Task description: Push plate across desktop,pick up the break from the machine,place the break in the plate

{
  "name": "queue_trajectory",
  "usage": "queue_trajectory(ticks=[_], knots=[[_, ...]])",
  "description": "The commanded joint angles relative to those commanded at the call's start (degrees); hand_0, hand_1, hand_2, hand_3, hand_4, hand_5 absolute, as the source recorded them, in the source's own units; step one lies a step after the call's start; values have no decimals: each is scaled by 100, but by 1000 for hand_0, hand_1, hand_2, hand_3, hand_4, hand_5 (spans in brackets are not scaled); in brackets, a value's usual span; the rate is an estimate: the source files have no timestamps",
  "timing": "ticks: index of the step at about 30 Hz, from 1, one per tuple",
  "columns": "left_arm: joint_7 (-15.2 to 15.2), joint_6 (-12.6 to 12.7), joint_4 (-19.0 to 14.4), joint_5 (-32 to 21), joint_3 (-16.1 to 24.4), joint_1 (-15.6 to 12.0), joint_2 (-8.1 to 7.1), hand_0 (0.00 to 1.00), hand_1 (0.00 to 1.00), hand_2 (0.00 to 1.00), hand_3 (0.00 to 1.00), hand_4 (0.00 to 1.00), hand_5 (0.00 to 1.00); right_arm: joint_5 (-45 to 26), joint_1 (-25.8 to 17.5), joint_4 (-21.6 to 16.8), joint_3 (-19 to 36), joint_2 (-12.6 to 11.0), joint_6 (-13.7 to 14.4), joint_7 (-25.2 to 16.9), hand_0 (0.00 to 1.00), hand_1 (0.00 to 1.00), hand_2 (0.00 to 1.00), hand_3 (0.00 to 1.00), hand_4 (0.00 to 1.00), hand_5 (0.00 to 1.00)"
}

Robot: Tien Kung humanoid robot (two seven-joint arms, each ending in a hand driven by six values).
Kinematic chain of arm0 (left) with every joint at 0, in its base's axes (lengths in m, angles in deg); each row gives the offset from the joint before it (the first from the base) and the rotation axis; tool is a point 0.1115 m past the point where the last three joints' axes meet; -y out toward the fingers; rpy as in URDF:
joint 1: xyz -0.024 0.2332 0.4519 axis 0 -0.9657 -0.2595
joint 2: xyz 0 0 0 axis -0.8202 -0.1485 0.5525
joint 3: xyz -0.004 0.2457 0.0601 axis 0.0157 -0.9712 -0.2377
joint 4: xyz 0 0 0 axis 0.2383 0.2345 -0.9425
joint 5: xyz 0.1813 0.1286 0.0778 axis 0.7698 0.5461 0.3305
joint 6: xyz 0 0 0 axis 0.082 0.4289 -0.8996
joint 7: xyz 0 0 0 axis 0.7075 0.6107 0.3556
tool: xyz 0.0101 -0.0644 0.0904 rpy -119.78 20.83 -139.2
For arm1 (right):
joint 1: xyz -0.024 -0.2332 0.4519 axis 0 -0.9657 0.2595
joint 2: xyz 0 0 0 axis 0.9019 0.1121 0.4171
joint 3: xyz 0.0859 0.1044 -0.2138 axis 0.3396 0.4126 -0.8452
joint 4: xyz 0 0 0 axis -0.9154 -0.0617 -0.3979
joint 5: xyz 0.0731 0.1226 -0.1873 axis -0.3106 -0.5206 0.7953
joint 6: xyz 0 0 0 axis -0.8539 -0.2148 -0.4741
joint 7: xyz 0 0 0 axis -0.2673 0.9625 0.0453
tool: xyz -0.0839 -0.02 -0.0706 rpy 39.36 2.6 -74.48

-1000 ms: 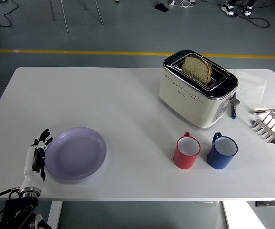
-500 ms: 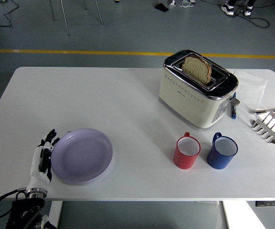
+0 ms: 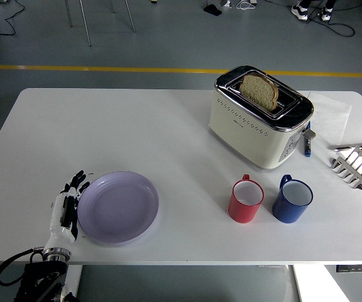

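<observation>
White table (image 3: 105,126): plate (image 3: 118,206) mid-push, bread (image 3: 259,91) untouched in toaster (image 3: 259,123).
Left robot hand (image 3: 68,204), flat and open, holds nothing, edge against plate rim; pick and place remain.

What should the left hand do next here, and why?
Probably keep pushing the plate rightward. The left hand sits flat against its left rim, fingers extended, and the plate is well short of the toaster, where the bread waits in the slot.
</observation>
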State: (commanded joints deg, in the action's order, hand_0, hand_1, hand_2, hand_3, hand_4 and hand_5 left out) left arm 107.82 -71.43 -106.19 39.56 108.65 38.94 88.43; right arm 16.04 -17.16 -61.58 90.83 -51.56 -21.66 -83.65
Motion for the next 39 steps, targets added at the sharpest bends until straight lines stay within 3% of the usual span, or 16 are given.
queue_trajectory(ticks=[17,39], knots=[[7,-5,-131,-85,-234,46,-1,827,874,920,870,610,998,-2,1,2,-20,0,-8,-3,703,644,658,627,490,508],[-27,-93,-1,-315,-602,263,0,826,872,916,866,609,998,2,-11,2,-7,2,-6,-8,703,643,657,625,491,507]])
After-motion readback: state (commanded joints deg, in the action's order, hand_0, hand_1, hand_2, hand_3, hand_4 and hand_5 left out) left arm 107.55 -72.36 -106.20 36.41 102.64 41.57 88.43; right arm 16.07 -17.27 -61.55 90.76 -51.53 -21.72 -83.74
